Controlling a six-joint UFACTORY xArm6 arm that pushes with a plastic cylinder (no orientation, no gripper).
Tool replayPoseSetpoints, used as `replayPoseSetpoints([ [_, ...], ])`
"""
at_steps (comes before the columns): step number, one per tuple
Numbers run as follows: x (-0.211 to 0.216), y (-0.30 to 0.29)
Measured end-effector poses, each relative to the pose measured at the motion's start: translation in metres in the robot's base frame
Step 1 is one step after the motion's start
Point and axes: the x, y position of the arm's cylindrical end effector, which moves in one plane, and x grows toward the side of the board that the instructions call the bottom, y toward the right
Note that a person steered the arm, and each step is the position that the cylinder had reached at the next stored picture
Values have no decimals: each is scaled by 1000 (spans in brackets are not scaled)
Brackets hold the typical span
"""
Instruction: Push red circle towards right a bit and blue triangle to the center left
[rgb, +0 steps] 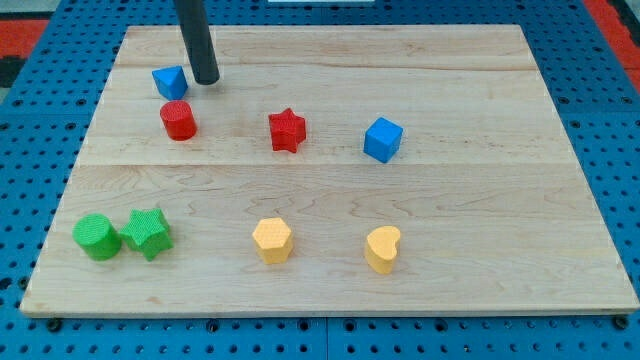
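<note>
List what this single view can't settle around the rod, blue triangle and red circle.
- Camera view: my tip sits just right of the blue triangle; whether they touch cannot be told at this angle.
- The rod's upper part and the arm are cut off by the view's top edge.
- The far faces of the blue triangle and red circle are hidden by the blocks themselves.

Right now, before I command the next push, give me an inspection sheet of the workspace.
Surface: wooden board, flat, bare wood between blocks.
Job's things: red circle just below blue triangle, the view's top left.
Clutter: red star, blue cube, green circle beside green star, yellow hexagon, yellow heart.
Tool: my tip just right of blue triangle.
Cables: nothing seen.
Surroundings: blue perforated base.
</note>
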Motion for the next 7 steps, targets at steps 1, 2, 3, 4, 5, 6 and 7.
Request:
replayPoseSetpoints([
  [1, 6, -40],
  [2, -10, -52],
  [3, -10, -92],
  [4, -28, -96],
  [5, -27, -116],
  [6, -15, -138],
  [7, 0, -137],
])
